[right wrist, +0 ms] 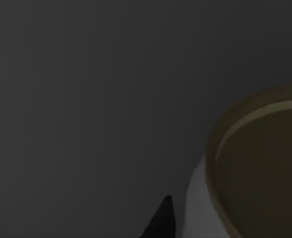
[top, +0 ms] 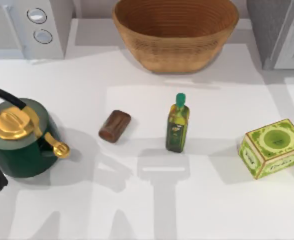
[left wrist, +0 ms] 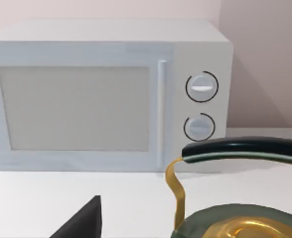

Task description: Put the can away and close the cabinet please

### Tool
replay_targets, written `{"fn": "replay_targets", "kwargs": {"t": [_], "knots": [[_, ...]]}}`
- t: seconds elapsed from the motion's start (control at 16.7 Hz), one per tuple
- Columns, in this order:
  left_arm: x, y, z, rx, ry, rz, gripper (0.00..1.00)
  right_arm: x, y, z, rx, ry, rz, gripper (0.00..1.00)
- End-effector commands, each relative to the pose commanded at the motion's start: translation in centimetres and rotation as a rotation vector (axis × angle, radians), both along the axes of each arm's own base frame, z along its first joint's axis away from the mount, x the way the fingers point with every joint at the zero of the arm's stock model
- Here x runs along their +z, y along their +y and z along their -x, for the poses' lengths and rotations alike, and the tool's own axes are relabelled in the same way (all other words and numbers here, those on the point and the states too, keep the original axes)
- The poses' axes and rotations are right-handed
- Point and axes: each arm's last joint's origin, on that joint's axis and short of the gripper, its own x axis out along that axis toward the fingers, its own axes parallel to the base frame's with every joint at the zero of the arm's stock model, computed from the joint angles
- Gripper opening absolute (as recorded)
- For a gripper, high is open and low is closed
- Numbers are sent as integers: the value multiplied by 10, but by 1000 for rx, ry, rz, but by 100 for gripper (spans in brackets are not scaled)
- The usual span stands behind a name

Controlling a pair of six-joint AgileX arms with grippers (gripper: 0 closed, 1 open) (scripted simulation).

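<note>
The can, in the dark space before the right gripper, looks light, rigid, roll-prone: pinch across its curved middle; claw states can't be told.

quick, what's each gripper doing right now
Left gripper: by the kettle, state cannot be told.
Right gripper: dark view, cannot be told.

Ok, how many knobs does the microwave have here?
2: upper knob and lower knob, stacked beside the door on the microwave, which stands at the table's far left corner.
</note>
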Motion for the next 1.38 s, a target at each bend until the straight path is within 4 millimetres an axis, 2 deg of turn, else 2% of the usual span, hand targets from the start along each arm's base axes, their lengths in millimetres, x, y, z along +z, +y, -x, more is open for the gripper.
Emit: {"fn": "replay_targets", "kwargs": {"t": [0.18, 0.54, 1.32, 1.38], "knots": [[0, 0, 0, 0, 0, 0, 100, 3, -5, -7, -7, -34, -6, 0], [0, 0, 0, 0, 0, 0, 100, 4, -7, -8, -12, -44, -7, 0], [0, 0, 0, 0, 0, 0, 100, 4, -7, -8, -12, -44, -7, 98], [0, 0, 0, 0, 0, 0, 100, 4, -7, -8, -12, -44, -7, 100]]}}
